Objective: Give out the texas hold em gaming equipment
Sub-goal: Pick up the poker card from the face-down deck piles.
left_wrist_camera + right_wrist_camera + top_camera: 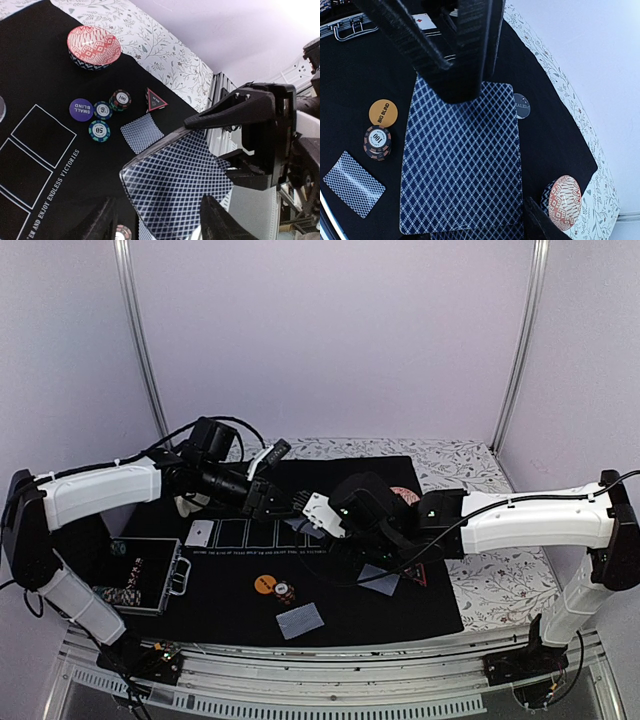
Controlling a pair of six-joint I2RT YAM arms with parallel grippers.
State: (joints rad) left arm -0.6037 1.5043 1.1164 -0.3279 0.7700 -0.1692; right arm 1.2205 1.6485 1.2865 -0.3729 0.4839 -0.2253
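A deck of blue-patterned playing cards (pixel 462 160) sits edge to edge in my right gripper (pixel 465 234), which is shut on it above the black mat. My left gripper (pixel 160 222) faces the same deck (pixel 175 182), its fingers (pixel 102 220) spread apart on either side of the deck's near end. From above, both grippers meet over the mat's middle, the left gripper (pixel 283 502) and the right gripper (pixel 318 515). Single cards (pixel 299 620) (pixel 142 132) lie face down. An orange disc (pixel 383 112), a purple disc (pixel 81 109), a triangle marker (pixel 156 99) and striped chips (pixel 99 131) rest on the mat.
A red patterned bowl (pixel 94 46) stands at the mat's far right edge. An open metal case (pixel 140 580) lies at the left. A face-up card (pixel 200 533) fills the first white outlined box. A grey dealer disc (pixel 522 105) lies beside the deck.
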